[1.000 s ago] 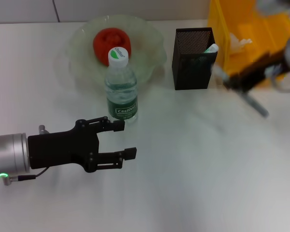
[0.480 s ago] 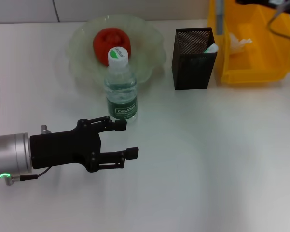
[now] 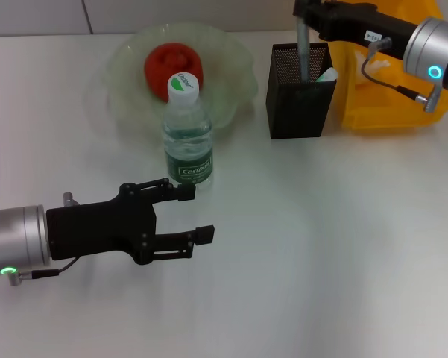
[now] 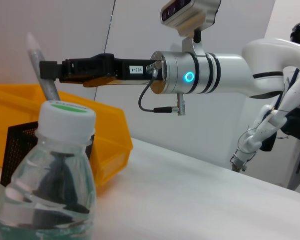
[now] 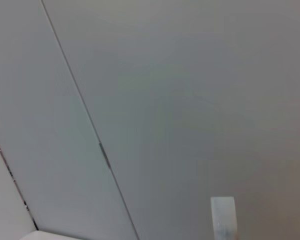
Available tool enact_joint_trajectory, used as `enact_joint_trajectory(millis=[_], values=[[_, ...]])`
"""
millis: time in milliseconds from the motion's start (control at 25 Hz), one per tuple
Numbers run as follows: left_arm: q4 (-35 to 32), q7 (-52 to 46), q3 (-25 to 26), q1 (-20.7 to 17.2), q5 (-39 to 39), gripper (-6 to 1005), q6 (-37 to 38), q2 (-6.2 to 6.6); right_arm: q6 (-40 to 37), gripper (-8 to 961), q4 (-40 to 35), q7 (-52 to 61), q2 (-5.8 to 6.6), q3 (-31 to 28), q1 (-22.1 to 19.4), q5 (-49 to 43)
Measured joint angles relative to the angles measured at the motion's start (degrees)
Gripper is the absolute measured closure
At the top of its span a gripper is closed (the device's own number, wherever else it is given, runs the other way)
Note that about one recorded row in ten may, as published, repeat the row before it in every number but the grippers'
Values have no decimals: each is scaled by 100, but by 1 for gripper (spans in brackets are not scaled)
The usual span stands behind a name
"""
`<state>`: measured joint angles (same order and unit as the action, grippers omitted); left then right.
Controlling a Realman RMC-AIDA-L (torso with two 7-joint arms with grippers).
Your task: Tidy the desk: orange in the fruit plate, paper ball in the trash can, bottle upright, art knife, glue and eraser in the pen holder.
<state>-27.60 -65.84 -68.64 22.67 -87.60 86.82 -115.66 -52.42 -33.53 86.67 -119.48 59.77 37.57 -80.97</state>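
Note:
The orange lies in the fruit plate. The bottle stands upright in front of the plate and fills the near part of the left wrist view. My left gripper is open and empty, just in front of the bottle. My right gripper is above the pen holder, shut on the grey art knife, which hangs upright with its lower end inside the holder. A white-green glue tip sticks out of the holder. The eraser is hidden and the paper ball is in the trash can.
The trash can stands right of the pen holder, partly under my right arm. The left wrist view shows the right gripper holding the knife over the holder. The right wrist view shows the wall and a small pale object at the bottom edge.
My right arm has swung from over the trash can to above the pen holder, turning the art knife upright and lowering its end into the holder. The left arm has not moved.

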Motion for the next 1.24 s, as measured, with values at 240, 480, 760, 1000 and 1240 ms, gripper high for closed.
enact_joint_trajectory(millis=[240, 480, 760, 1000, 1240], values=[[0, -14, 0, -2, -4, 202, -45, 0, -102, 681, -3, -4, 6, 123, -17, 34], [-9, -29, 5, -19, 26, 202, 13, 35, -1622, 543, -715, 195, 164, 54, -720, 22], [-53, -42, 242, -49, 23, 202, 421, 83, -5236, 321, -1728, -23, 321, -527, -2163, -698], [-89, -45, 375, -53, 22, 202, 809, 187, -6185, 219, -303, -1885, 219, -1413, -2515, -1447], [-123, -103, 396, -55, 1, 202, 968, 216, -6087, 212, 77, -2195, 212, -1448, -2354, -1857]])
